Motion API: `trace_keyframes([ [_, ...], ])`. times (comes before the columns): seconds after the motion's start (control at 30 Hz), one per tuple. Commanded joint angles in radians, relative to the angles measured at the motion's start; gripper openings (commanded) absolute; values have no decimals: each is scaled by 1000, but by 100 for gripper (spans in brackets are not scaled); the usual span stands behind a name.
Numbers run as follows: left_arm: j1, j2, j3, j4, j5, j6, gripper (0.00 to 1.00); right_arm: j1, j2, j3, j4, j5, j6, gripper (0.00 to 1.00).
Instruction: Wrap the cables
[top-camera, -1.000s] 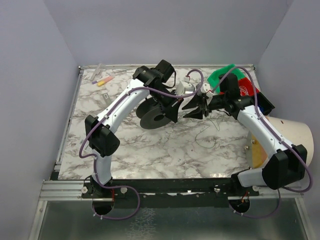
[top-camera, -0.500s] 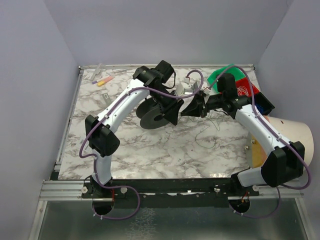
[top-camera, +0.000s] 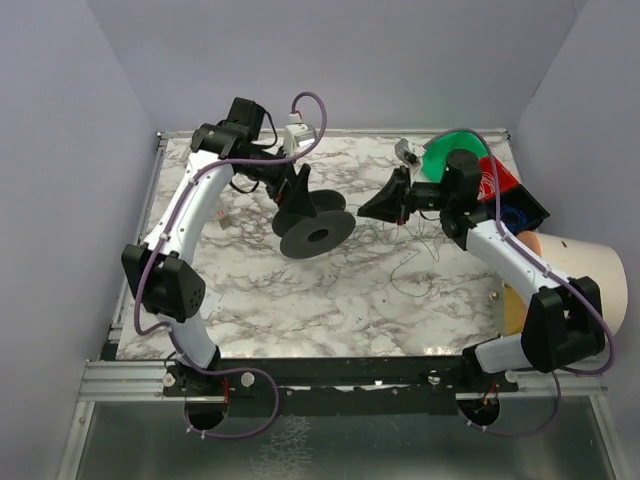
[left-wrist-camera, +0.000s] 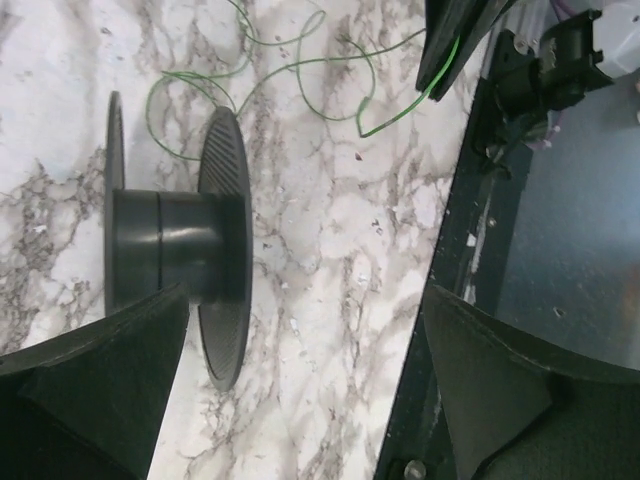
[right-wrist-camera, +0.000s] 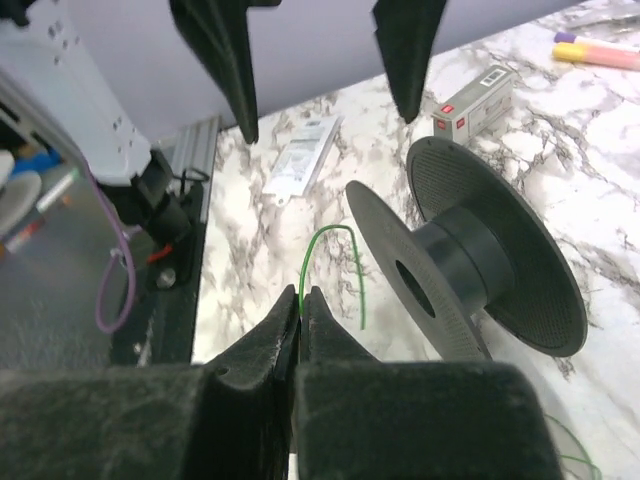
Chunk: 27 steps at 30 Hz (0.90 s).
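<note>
Right hand (right-wrist-camera: 301, 303) pinched shut on end of thin green cable (right-wrist-camera: 331, 232), lifted toward spool (right-wrist-camera: 470, 262) so end can feed onto it. Rest of cable trails loose on bench (top-camera: 300, 300) at spool's 3 o'clock; strands hard to trace from above, maybe tangled. Left hand (left-wrist-camera: 307, 297) spread wide, empty, at spool's 11 o'clock, backing away after letting go of the cable.

White-and-grey marbled tabletop (top-camera: 300, 300) bearing a black plastic spool with two round flanges (top-camera: 318, 236), axis level, resting on its flange rims near the centre. Far right corner: green round plate (top-camera: 447, 153) beside a red flat item (top-camera: 500, 178), with a cream cylindrical tub (top-camera: 590, 270) at the right edge. Right wrist view, around the spool: small white carton with a red label (right-wrist-camera: 475, 100), flat white sachet (right-wrist-camera: 300, 160), pink and yellow marker pens (right-wrist-camera: 600, 55).
</note>
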Motion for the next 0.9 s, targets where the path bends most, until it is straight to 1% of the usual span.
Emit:
trace_keyframes([
  [0.0, 16, -130, -186, 259, -7, -25, 99, -21, 41, -39, 321, 133, 368, 0],
  [0.07, 11, -189, -291, 369, -73, -53, 99, -22, 68, -34, 310, 188, 396, 1],
  [0.13, -7, -244, -378, 450, -157, -44, 99, -25, 99, -27, 311, 214, 429, 0],
  [0.2, -43, -293, -451, 522, -280, -19, 99, -25, 132, -17, 321, 233, 477, 0],
  [0.27, -69, -306, -476, 557, -384, -7, 99, -26, 159, 2, 322, 254, 519, 1],
  [0.33, -76, -302, -475, 595, -449, -29, 99, -26, 185, 16, 321, 270, 571, 0],
  [0.4, -85, -301, -472, 647, -494, -63, 99, -26, 207, 15, 361, 266, 644, 1],
  [0.43, -87, -293, -459, 661, -485, -83, 99, -25, 220, 10, 404, 262, 701, 1],
  [0.57, -85, -251, -410, 710, -399, -198, 99, -31, 261, -33, 740, 246, 985, 0],
  [0.63, -82, -243, -413, 745, -323, -252, 99, -37, 264, -35, 879, 248, 1095, 1],
  [0.7, -76, -246, -437, 810, -212, -317, 99, -47, 263, -38, 999, 268, 1201, 1],
  [0.77, -71, -244, -455, 881, -107, -380, 99, -58, 260, -29, 1079, 281, 1270, 0],
  [0.87, -69, -219, -448, 974, 0, -461, 99, -64, 255, -10, 1122, 292, 1337, 0],
])
